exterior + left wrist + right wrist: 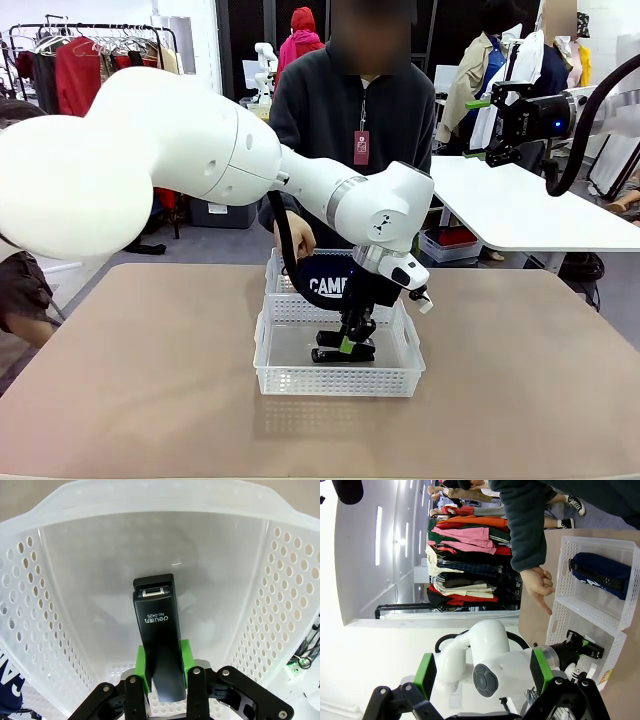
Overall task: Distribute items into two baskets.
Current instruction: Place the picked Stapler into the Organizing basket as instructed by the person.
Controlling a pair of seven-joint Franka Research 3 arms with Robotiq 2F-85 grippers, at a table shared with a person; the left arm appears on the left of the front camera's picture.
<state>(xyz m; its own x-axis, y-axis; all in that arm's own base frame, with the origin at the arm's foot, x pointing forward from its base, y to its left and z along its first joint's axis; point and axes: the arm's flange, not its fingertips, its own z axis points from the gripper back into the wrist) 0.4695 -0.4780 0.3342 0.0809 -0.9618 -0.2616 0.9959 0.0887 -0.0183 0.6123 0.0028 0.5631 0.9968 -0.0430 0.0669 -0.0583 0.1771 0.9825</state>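
Holding: the left hand (345,345) is clamped on the stapler (159,640), green pads (141,667) on either flank of its rear half, its nose pointing away up the wrist view.
Stapler place: low inside the near basket (335,378), at or just above the floor; contact is too fine to tell. It sits roughly mid-basket, apart from the lattice walls.
Why held so: a grip on the narrow sides keeps the stapler level and lets the fingers fit between the walls, so I judge it could be let go flat without tipping.
Pouch: the navy pouch (600,574) lies in the far basket (580,560), its white lettering partly hidden by the arm in the front view.
Baskets: touching end to end at mid surface (130,380), one item each, which suits the split the task asks for.
Right hand: the right hand (492,125) hangs high at far right, fingers spread wide and empty, clear of the work.
Person: stands at the far side, one finger (542,602) pointing toward the baskets.
Step, as I judge: releasing the stapler is what remains.
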